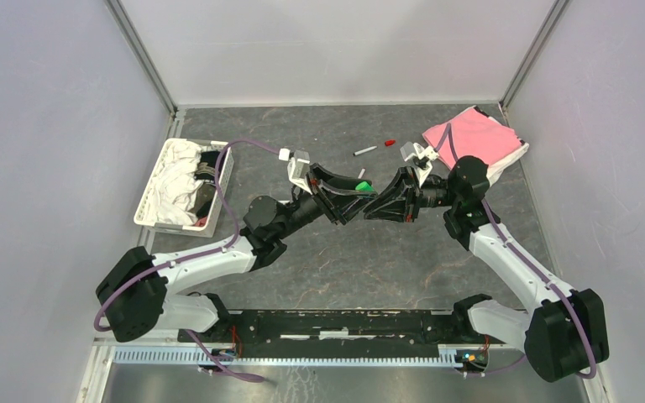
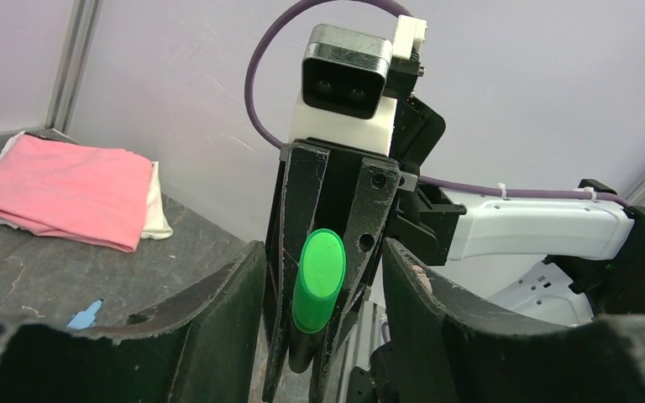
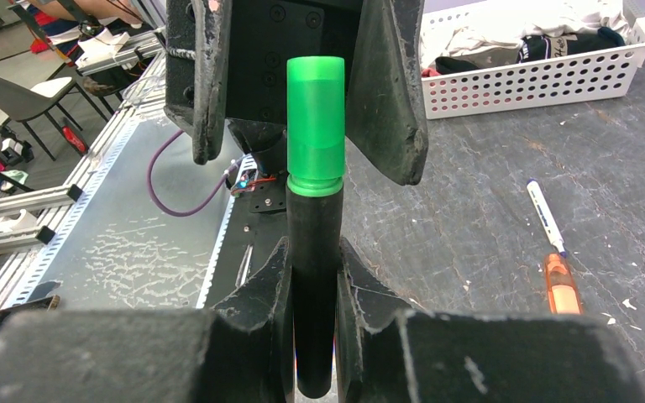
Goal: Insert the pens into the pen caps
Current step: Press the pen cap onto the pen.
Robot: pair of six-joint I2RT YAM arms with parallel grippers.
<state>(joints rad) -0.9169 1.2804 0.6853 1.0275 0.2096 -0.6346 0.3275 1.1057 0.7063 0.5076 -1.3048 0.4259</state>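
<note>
Green-capped marker [image 3: 314, 252] between basket [image 1: 164, 224], pink cloth [image 1: 470, 138].

I get bright, even light from overhead in all three views, and the walls [image 1: 344, 50] wash out to pale lilac. Shadows on the table [image 1: 369, 269] are soft and faint. The black-and-green marker [image 3: 315, 168] is sharp with a mild sheen; the bottom edge of both wrist views goes dark and blurred.
</note>
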